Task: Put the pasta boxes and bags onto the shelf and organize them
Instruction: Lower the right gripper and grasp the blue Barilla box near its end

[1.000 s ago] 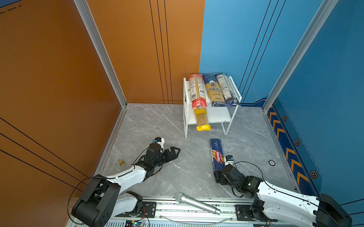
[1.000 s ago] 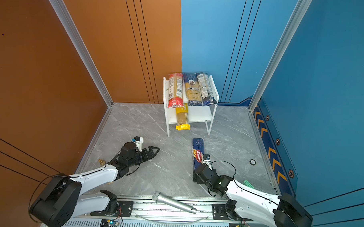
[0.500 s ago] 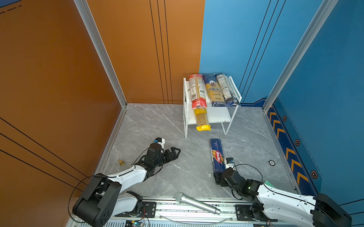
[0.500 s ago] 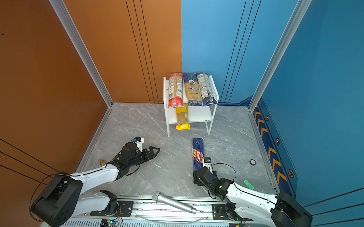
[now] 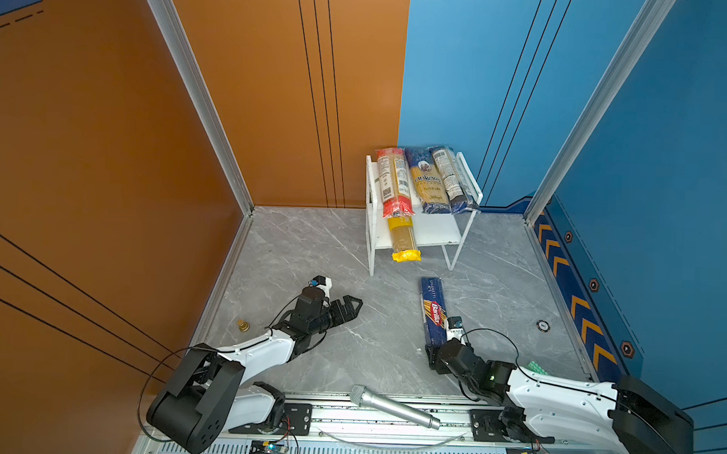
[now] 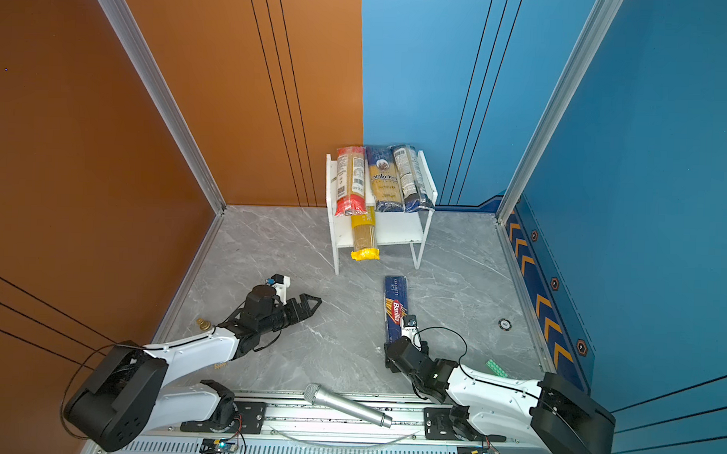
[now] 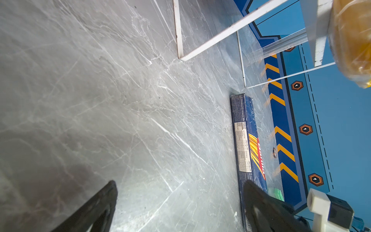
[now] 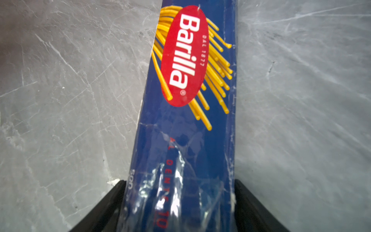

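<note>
1. Since a second ago the right gripper [image 5: 434, 353] has sunk a little lower around the blue box [image 5: 433, 311] at its near end, and its jaws have narrowed; the left arm has not shifted. In both top views the box lies flat on the grey floor [image 5: 311, 243], lengthwise toward the shelf [image 5: 436, 232] and a little short of it. A red-ended bag [image 5: 392, 183], a yellow and navy bag [image 5: 428, 180] and a dark navy bag [image 5: 453, 177] lie side by side on the upper board. A yellow bag [image 5: 403, 237] lies on the lower board and sticks out over its front edge. The bare part of that board looks like the likely place for the box. The left gripper [image 5: 353, 306] hangs apart, probably keeping clear.
2. Left wrist view: the left gripper [image 7: 180, 181] is spread wide over bare floor and holds nothing. The box [image 7: 246, 140] lies beyond it, just short of a shelf leg [image 7: 210, 40].
3. Right wrist view: the two black fingers [image 8: 104, 211] straddle the box [image 8: 186, 100] and pinch its long sides, an end grip that probably suits pushing it in lengthwise. It is navy card with a red Barilla oval, drawn spaghetti and a glossy window.
</note>
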{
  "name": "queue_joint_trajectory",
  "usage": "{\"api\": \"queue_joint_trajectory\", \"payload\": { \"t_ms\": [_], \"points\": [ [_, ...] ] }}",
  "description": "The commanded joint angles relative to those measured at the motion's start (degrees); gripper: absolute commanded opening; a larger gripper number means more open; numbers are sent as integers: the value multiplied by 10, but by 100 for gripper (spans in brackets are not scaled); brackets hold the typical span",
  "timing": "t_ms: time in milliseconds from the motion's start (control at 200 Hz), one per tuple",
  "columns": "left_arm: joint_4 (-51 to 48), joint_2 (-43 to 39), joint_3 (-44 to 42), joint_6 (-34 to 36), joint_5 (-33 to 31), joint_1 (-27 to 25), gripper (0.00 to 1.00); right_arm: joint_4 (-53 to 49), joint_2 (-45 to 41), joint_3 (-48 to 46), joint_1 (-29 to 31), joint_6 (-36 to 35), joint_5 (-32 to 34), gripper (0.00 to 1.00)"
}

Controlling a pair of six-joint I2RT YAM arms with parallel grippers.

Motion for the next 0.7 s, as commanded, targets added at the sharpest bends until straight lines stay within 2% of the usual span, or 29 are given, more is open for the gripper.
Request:
{"api": "queue_joint_trajectory", "payload": {
  "t_ms": [0, 406, 696],
  "points": [
    [1, 5, 15, 3, -1, -5, 98, -13, 37, -15, 10, 17, -3, 72],
    [2, 6, 12, 5, -3, -5, 98, 6, 66, -21, 15, 30, 14, 60],
    [4, 10, 14, 3, -2, -5, 98, 3, 39, -35, 15, 36, 22, 41]
  ]
}}
